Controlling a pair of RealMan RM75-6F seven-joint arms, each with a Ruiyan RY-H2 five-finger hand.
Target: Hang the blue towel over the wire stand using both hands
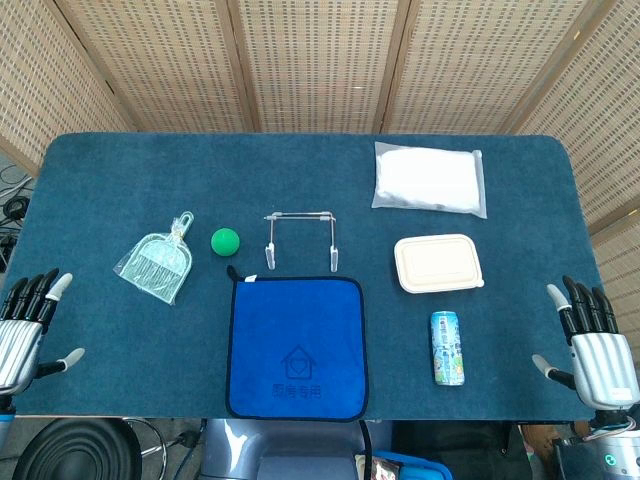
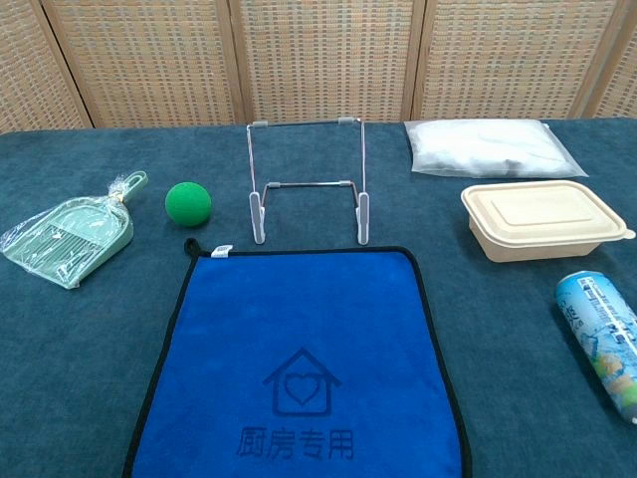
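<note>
Head view: blue towel (image 1: 297,348) flat before upright wire stand (image 1: 300,238); left hand (image 1: 28,325) and right hand (image 1: 592,345) apparently empty, fingers spread, at table (image 1: 110,180) edges.

Matt plush cloth towel (image 2: 304,358), thin shiny metal stand (image 2: 307,179), glossy can (image 2: 602,339), felt-like carpeted bench (image 2: 80,378)

blue towel (image 2: 299,349): four Chinese characters "厨房专用" printed near its front edge | above them a house outline with a heart inside | can (image 2: 604,339): printing too small to read
</note>
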